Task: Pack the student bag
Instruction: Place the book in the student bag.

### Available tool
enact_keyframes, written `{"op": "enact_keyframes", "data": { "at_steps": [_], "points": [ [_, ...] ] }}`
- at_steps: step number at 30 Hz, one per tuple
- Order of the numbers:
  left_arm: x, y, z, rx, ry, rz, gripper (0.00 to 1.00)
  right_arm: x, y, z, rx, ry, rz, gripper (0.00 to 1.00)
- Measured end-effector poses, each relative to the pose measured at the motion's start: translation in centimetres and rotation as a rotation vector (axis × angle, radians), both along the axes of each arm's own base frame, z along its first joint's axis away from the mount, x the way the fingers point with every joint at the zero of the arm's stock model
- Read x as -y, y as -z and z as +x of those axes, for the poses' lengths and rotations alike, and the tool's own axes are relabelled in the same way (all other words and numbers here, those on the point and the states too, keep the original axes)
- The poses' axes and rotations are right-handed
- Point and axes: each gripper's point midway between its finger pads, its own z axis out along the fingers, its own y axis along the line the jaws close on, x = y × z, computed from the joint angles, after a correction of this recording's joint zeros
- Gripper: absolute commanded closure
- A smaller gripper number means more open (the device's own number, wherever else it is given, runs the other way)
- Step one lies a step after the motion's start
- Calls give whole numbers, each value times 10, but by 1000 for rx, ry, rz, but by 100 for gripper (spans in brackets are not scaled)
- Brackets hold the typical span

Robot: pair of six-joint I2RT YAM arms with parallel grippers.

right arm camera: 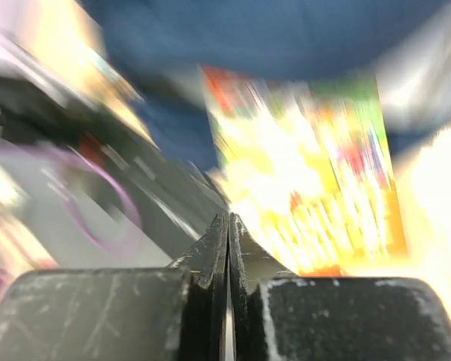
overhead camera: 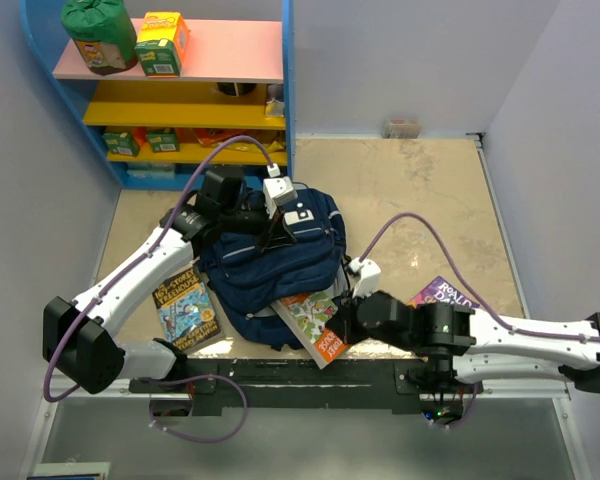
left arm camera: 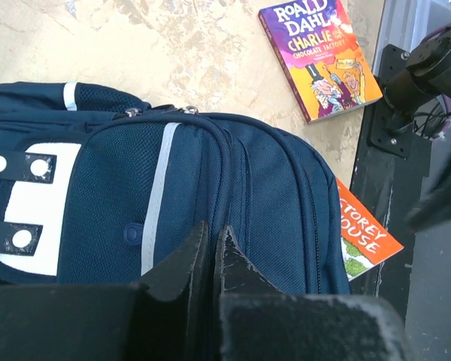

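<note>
The student bag, a navy-blue backpack with a white patch, lies in the middle of the table and fills the left wrist view. My left gripper points down onto its top, with the jaws closed on a seam of the bag's fabric. An orange and green book sticks out of the bag's open mouth; its corner shows in the left wrist view. My right gripper is shut and empty, right next to this book. The right wrist view is blurred, showing the gripper and the book.
A blue book lies to the left of the bag. A purple Roald Dahl book lies to the right, also in the left wrist view. A blue shelf unit with cartons stands at the back left. The black rail runs along the near edge.
</note>
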Motion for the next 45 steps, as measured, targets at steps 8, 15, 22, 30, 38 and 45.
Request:
{"op": "enact_keyframes", "data": {
  "at_steps": [8,15,22,30,38,45],
  "points": [
    [-3,5,-2,40,35,31,100,47,85,-51,-250,-13,-240,100],
    [-5,7,-3,52,43,44,100,54,120,-56,-299,31,-318,100],
    [-7,6,-3,60,51,54,100,52,160,-48,-292,96,-411,100],
    [-11,9,-9,57,74,80,100,30,173,-20,-183,213,-398,100],
    [-14,11,-15,42,94,93,100,19,132,33,-40,412,-217,100],
    [-11,2,-17,-1,75,56,100,9,124,70,30,524,-138,100]
  ]
}}
